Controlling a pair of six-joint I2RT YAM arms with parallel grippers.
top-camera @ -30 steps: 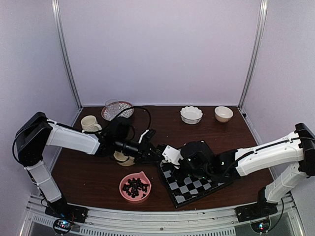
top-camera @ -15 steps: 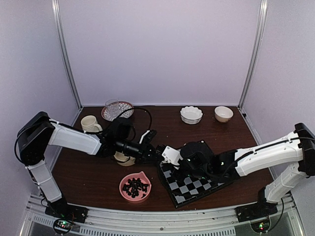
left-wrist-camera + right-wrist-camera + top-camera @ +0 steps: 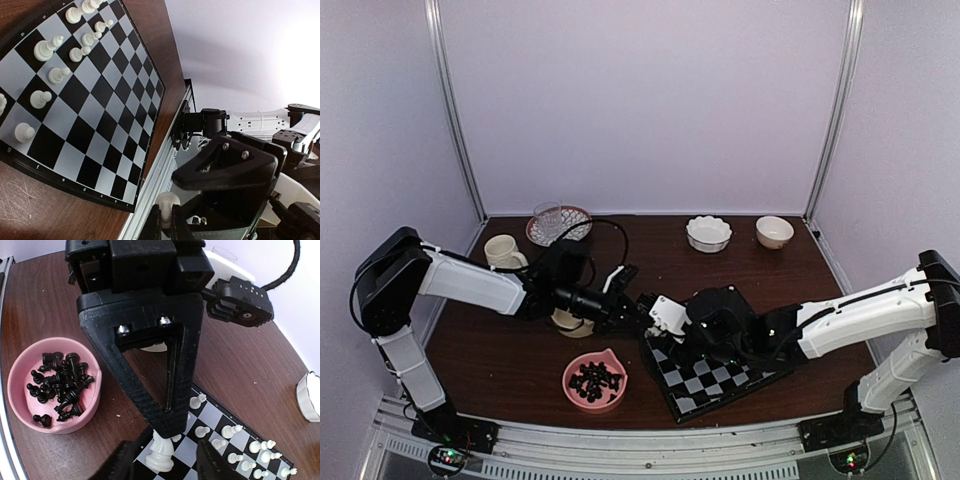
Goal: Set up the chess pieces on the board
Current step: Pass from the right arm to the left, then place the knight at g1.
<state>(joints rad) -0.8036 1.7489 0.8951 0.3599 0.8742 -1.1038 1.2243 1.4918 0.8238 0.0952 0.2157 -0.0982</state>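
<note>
Cream mug (image 3: pixel 501 250) sits far left of the chessboard (image 3: pixel 100 100), well apart. It's not part of the job, prob. just parked out of the way.

Pink bowl (image 3: pixel 20 375) stands on the desk (image 3: pixel 510 360) just left of the board and holds the black pieces (image 3: pixel 62 385) in a heap. They're prob. kept there, sorted by colour, till white is done.

Left hand (image 3: pixel 167 220) reaches in over the board's corner on the pink-bowl side. It's clenched on one cream-white chessman (image 3: pixel 162 454), held in the air and roughly upright; kind too small to tell.

Right hand (image 3: pixel 167 465) meets it head-on at the same spot. Its fingers stand apart either side of that chessman w/ a gap each side, so it's released, not gripping. Reads as a hand-to-hand pass or regrasp, prob. to get a straighter hold before the chessman goes on a square; that's a guess.

On the board, white pieces (image 3: pixel 59 75) stand upright in two ranks along one edge, one per square, i.e. the start position being built.

Beyond the board to the right, two white bowls (image 3: pixel 708 233) sit at the back, well apart from it. Contents not visible.
</note>
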